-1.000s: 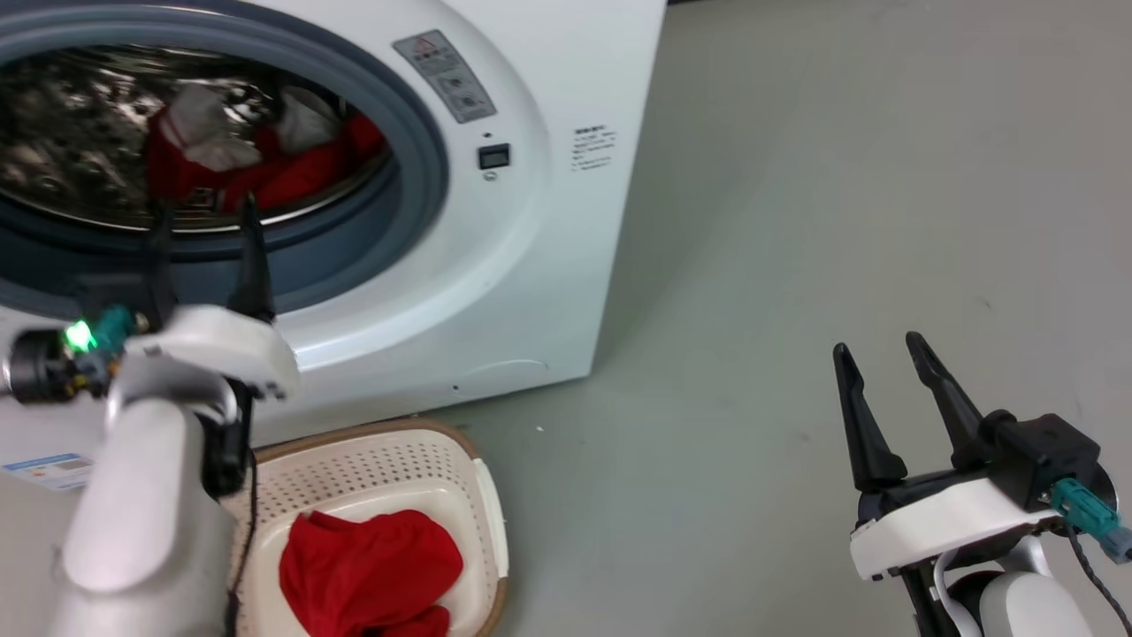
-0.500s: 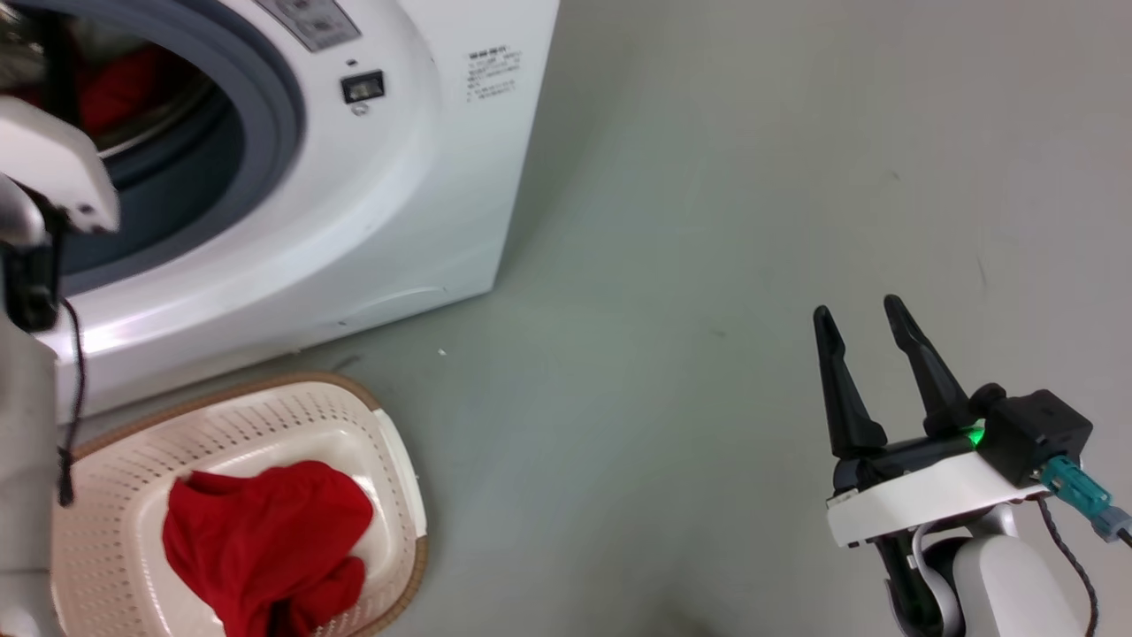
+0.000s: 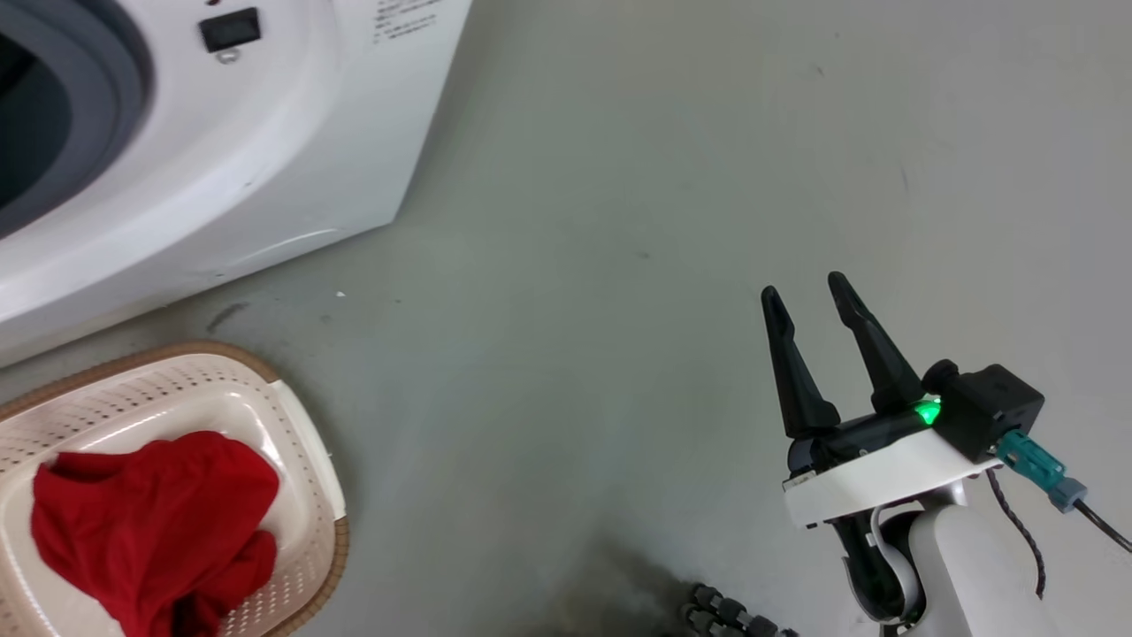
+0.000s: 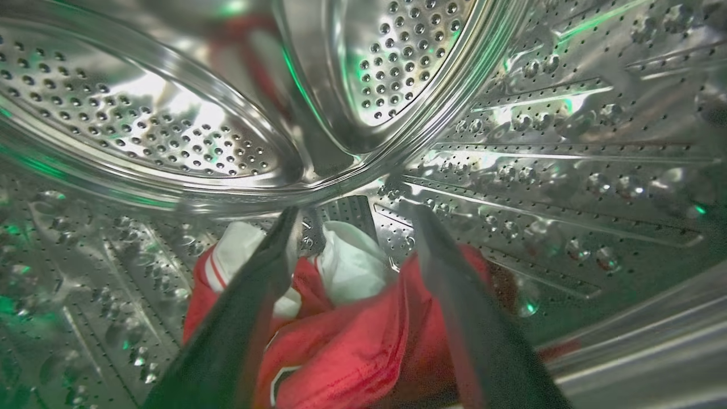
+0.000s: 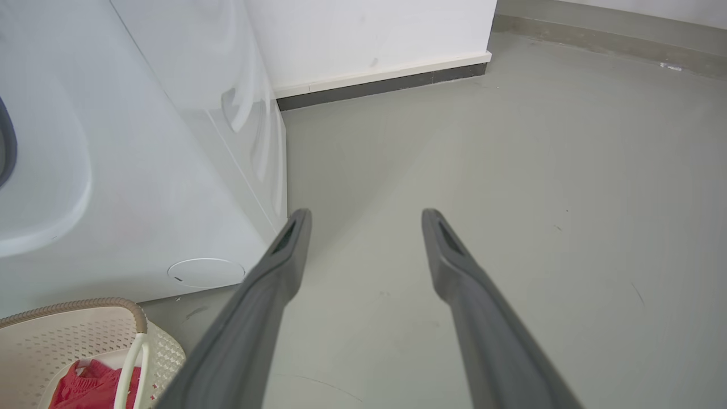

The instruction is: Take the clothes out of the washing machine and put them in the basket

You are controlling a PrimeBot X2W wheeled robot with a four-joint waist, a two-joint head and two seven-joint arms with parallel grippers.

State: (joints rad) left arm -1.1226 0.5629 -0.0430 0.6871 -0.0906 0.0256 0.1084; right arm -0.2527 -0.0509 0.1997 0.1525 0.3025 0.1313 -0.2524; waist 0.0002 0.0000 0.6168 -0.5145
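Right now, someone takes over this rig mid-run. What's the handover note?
Left gripper: open, inside the drum of the washing machine, fingers spread over the red jersey, not closed on it.
Right gripper: open, empty, above the floor to the right of the machine.
Done: one red garment lies in the basket, on the floor in front of the machine.
Left: grasp the jersey, carry it to the basket, then check the drum, since the bundle may hide more pieces.
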